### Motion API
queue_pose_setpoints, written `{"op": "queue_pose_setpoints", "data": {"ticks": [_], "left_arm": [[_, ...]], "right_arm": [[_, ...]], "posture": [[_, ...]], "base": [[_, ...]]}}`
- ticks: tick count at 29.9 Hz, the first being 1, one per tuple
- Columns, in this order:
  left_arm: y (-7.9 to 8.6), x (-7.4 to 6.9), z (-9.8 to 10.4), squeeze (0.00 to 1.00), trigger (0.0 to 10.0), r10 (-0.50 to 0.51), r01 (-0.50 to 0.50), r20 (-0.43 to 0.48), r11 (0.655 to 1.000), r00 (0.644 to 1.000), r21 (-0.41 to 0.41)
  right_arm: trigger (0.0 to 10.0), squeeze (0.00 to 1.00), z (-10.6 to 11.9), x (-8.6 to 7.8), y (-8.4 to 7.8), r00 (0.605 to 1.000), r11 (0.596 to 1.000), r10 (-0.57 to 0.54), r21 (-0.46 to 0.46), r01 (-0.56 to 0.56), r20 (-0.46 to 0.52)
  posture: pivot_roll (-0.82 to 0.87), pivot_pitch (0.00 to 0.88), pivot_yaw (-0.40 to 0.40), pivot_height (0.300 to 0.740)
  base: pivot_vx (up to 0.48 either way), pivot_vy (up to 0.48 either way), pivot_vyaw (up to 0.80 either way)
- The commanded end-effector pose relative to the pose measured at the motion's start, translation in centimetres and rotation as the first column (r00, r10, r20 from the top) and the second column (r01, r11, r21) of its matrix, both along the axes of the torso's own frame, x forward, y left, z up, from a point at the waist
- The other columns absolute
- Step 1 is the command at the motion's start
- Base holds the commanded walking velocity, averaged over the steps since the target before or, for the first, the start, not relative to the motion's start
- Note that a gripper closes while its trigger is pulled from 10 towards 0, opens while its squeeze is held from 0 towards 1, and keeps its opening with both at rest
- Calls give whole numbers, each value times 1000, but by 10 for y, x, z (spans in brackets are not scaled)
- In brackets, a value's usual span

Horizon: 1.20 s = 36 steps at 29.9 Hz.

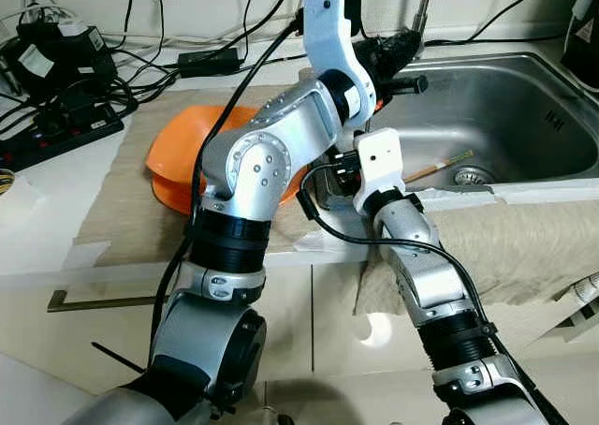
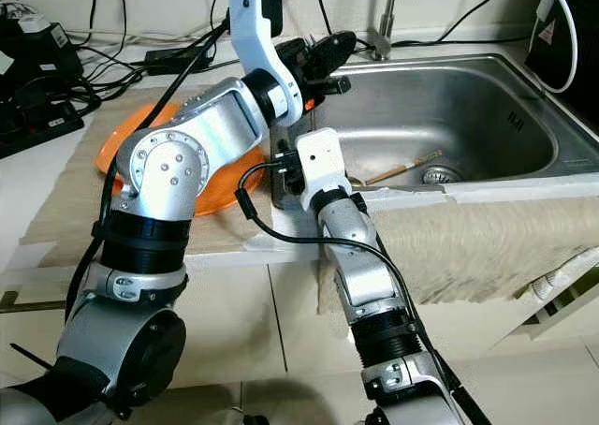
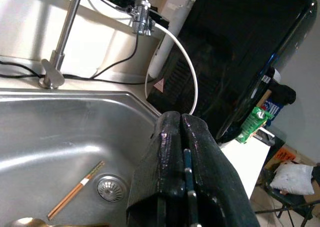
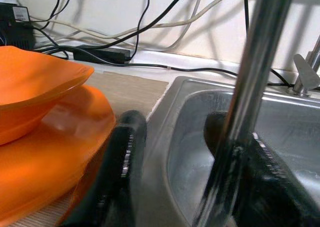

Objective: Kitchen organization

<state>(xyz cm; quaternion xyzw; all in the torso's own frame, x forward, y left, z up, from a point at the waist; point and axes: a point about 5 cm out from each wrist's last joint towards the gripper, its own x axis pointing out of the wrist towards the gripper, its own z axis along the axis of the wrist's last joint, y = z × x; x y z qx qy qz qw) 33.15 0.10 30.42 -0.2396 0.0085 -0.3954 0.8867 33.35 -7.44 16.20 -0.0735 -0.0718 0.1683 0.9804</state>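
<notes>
An orange bowl (image 4: 35, 87) sits on an orange plate (image 1: 173, 196) on the cloth mat left of the steel sink (image 1: 524, 97). A pair of chopsticks lies on the sink floor beside the drain (image 1: 471, 175), and a gold spoon bowl (image 3: 25, 222) lies near it. My left gripper (image 1: 402, 55) hangs above the sink's back left corner, shut, with a thin dark strip between its fingers (image 3: 200, 162). My right gripper (image 4: 175, 122) is open at the sink's left rim, beside the plate. A blurred shiny metal rod (image 4: 245, 102) crosses just before one finger.
The faucet (image 1: 421, 13) rises behind the sink. Power strips and tangled cables (image 1: 65, 88) crowd the back left of the counter. A beige towel (image 1: 524, 247) hangs over the counter's front edge. A black appliance (image 3: 240, 62) stands right of the sink.
</notes>
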Motion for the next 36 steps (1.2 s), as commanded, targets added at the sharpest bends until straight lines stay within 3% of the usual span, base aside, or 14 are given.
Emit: {"op": "queue_pose_setpoints", "data": {"ticks": [1, 17, 34, 35, 36], "left_arm": [[-15, -10, -3, 0, 0, -59, 59, -6, 998, 998, -32], [-9, -4, -16, 0, 0, -22, 13, 83, 994, 996, 107], [-7, 1, -14, 0, 0, -7, -9, 122, 992, 993, 125], [-6, 2, -15, 0, 6039, -2, -15, 125, 991, 992, 135], [-6, 2, -15, 0, 9686, 0, -18, 126, 990, 992, 140]], "right_arm": [[0, 0, 3, -2, 1, 1000, 1000, 5, 17, -5, 4], [0, 0, -3, -3, -10, 999, 999, -36, 22, 36, -21], [0, 0, -3, -3, -10, 999, 999, -40, 24, 40, -22], [0, 0, -4, -3, -9, 999, 999, -40, 24, 40, -23], [0, 0, -4, -3, -10, 999, 999, -41, 24, 41, -23]], "posture": [[-33, 0, 82, 740], [-36, 0, 81, 740], [-35, 0, 89, 740], [-35, 0, 89, 740], [-35, 0, 89, 740]], "base": [[0, 0, 0], [0, 0, 0], [0, 0, 0], [0, 0, 0], [0, 0, 0]]}}
